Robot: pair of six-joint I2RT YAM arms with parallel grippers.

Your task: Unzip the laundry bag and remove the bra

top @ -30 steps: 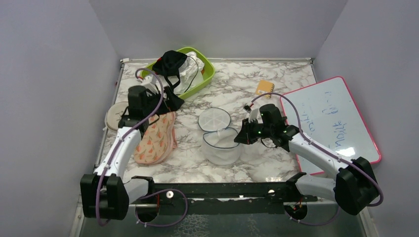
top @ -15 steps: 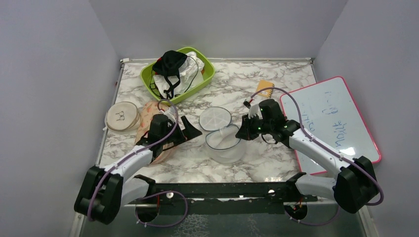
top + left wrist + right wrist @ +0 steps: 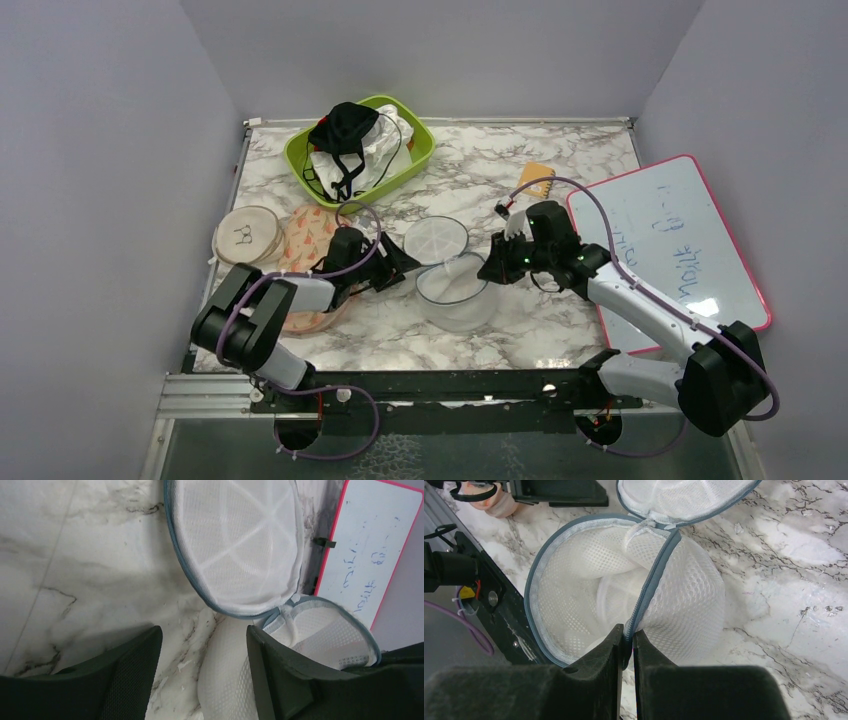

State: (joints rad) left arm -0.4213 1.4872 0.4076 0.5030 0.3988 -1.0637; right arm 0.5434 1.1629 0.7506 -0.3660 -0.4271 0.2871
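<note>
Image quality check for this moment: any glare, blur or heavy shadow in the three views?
Top external: even light, sharp, with one glare patch on the whiteboard. Left wrist: the laundry bag mesh is crisp; the left fingers are dark and soft, shading the marble beside them. Right wrist: the mesh weave is sharp, but the right fingers, closed on the zip band, are blurred.

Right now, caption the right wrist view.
Right gripper shut on the zip rim of the open laundry bag, lid flipped back.

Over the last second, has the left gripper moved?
Yes. In the top view the left gripper went right and nearer, away from the tray, up to the bag.
</note>
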